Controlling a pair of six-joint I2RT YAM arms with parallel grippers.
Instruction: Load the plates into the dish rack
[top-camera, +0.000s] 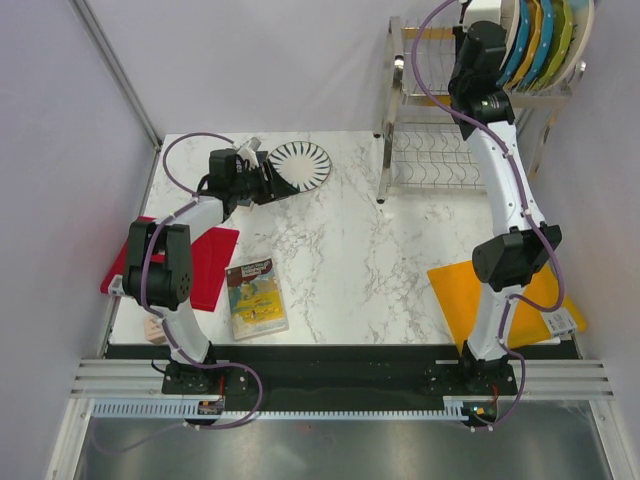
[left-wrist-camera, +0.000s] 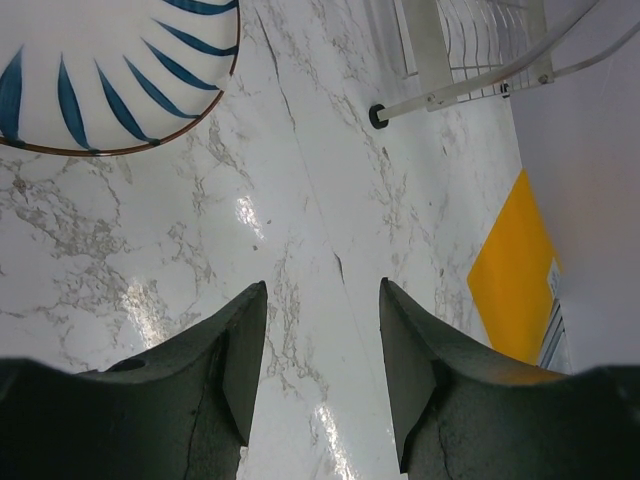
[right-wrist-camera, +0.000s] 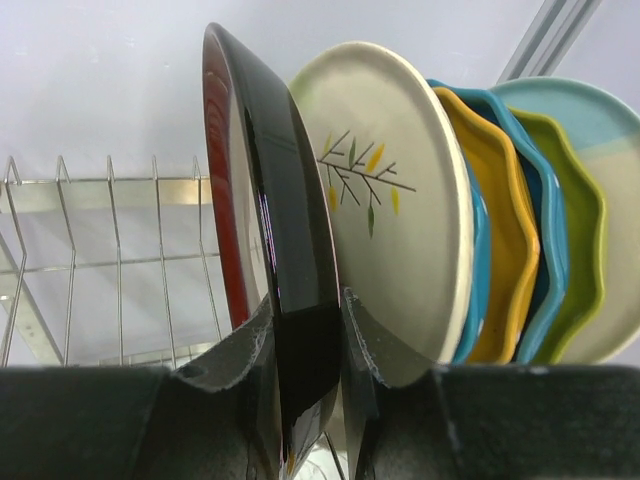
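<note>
Robot test cell, staged as a kitchen counter.
A left arm and a right arm are sitting bolted to an aluminium rail at a marble-look table, pale panels are boxing it in, and a dish rack is holding plates.

The counter is white marble-look with grey veins, and it shines, with soft patches of reflected light on it. Plain pale walls close it in: a back wall behind the far edge and a side wall along the left edge. A slim metal post slants up from the far left corner. An aluminium rail runs along the near edge. Below it lies a dull grey sheet — perhaps the floor.
</note>
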